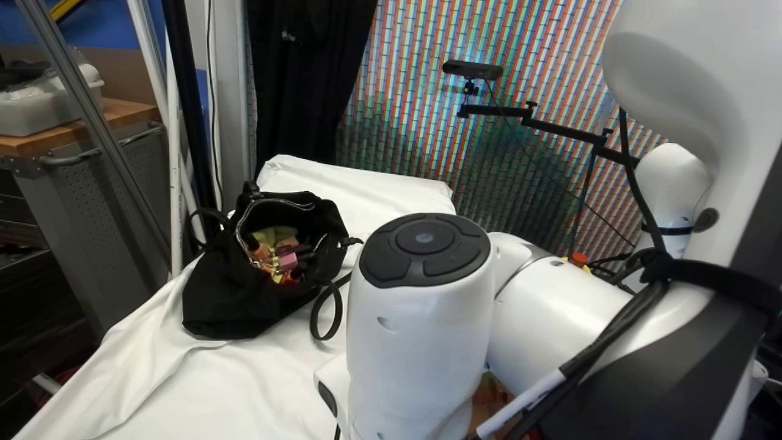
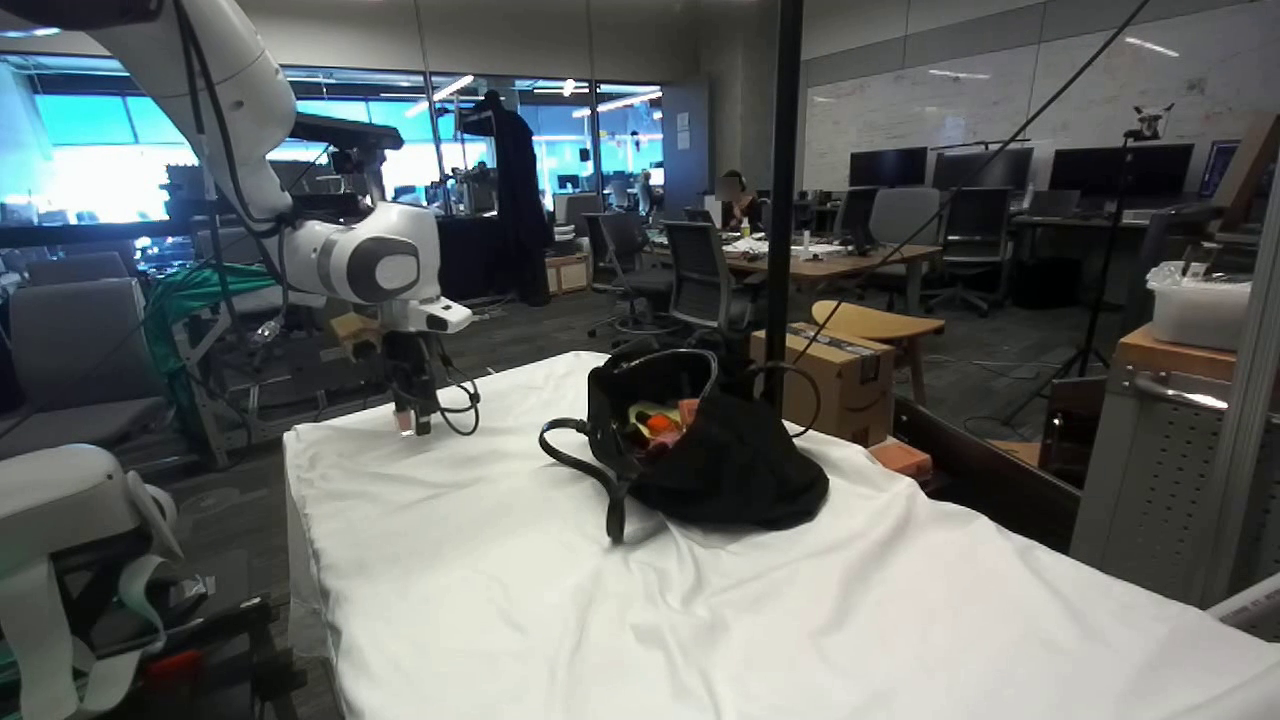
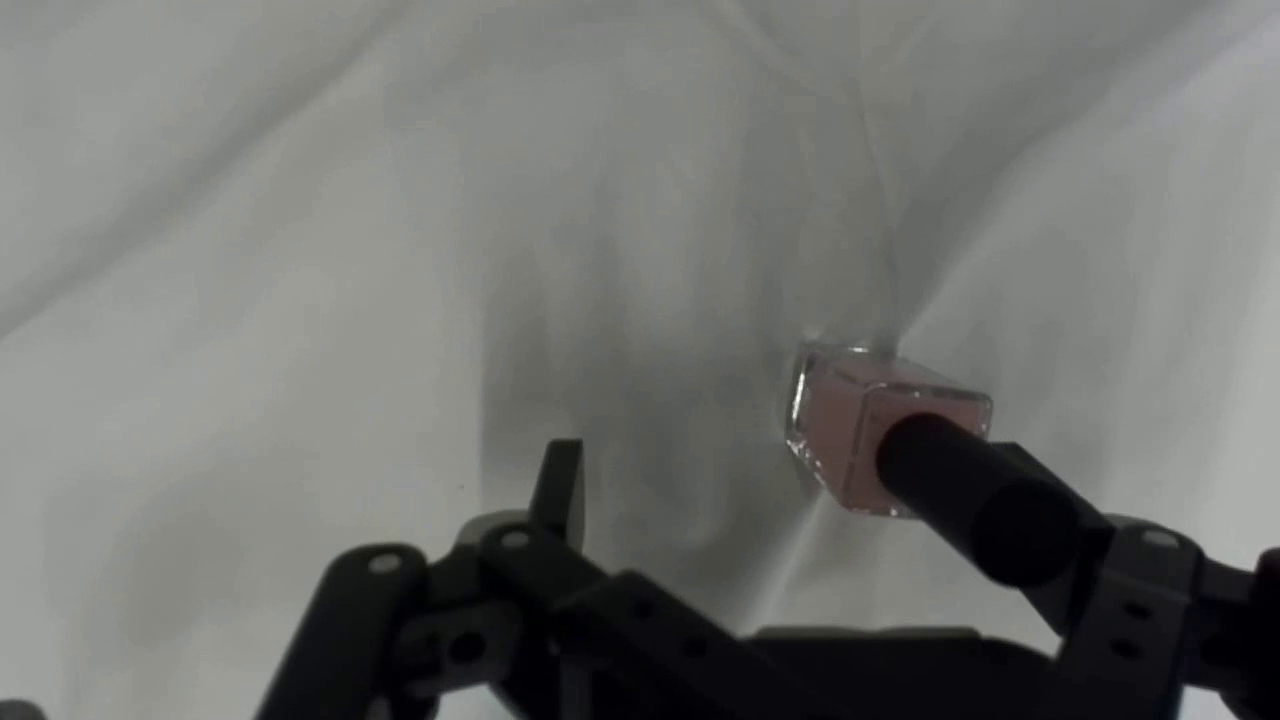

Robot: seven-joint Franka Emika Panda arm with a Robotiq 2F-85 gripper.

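Note:
A small square bottle of pink liquid with a long black cap (image 3: 850,430) stands upright on the white cloth. My gripper (image 3: 785,490) is open around it, jaws wide apart. The cap lies close against the right finger in the wrist view; whether they touch I cannot tell. Well away to the left is the opposite finger (image 3: 558,490), with bare cloth between it and the bottle. In an exterior view the gripper (image 2: 414,408) points down at the table's edge, the pink bottle (image 2: 404,422) at its tips. The arm hides both in the remaining exterior view.
A black bag (image 1: 238,305) lies with its mouth open on the white-covered table (image 2: 480,600), several small colourful items (image 1: 284,260) inside. Its handle loop (image 2: 600,490) spreads over the cloth. A camera on a jointed bracket (image 1: 473,70) and a black upright pole (image 2: 785,200) stand around the table.

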